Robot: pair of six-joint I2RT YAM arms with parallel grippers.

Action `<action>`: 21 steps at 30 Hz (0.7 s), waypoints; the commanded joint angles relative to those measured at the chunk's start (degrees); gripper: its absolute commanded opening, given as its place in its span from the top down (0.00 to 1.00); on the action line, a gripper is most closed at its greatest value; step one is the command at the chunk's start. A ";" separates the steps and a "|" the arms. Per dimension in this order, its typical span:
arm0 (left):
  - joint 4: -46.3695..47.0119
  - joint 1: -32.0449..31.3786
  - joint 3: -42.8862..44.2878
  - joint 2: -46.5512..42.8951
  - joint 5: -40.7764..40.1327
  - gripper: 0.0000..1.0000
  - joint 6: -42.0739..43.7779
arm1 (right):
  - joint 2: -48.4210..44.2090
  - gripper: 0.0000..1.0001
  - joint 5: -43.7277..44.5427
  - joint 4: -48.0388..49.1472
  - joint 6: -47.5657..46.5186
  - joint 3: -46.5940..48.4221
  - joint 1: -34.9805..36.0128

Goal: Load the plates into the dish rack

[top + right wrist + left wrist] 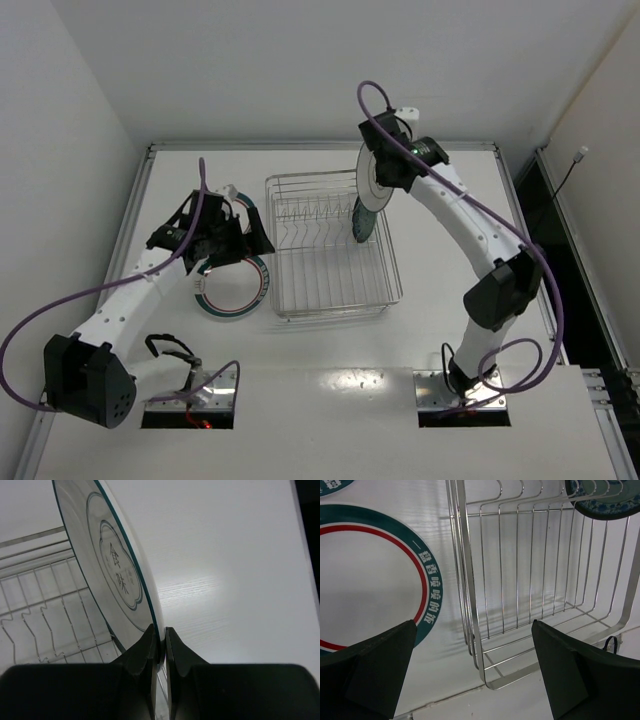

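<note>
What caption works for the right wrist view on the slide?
Right gripper shut on the rim of a white plate held on edge, wire dish rack behind it.

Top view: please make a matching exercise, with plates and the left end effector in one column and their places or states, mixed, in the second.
Column one
1. white plate
2. teal plate
3. banded plate
4. left end effector

Column two
a. open, holding nothing
b. standing in the rack
c. flat, left of the rack
d. gripped on edge by the right end effector

Pairs: 1-d, 2-b, 3-c, 4-a
</note>
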 commanded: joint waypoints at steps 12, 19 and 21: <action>2.54 0.46 -0.18 1.00 0.97 0.01 -0.40 | 9.41 1.00 14.03 -7.97 1.12 7.56 9.74; 2.01 0.46 0.35 1.00 0.97 0.01 -0.40 | 10.81 1.00 5.43 -6.65 3.32 5.45 10.88; 0.88 0.46 0.35 1.00 0.36 0.01 0.13 | 11.34 1.00 0.95 -5.78 4.02 4.14 10.28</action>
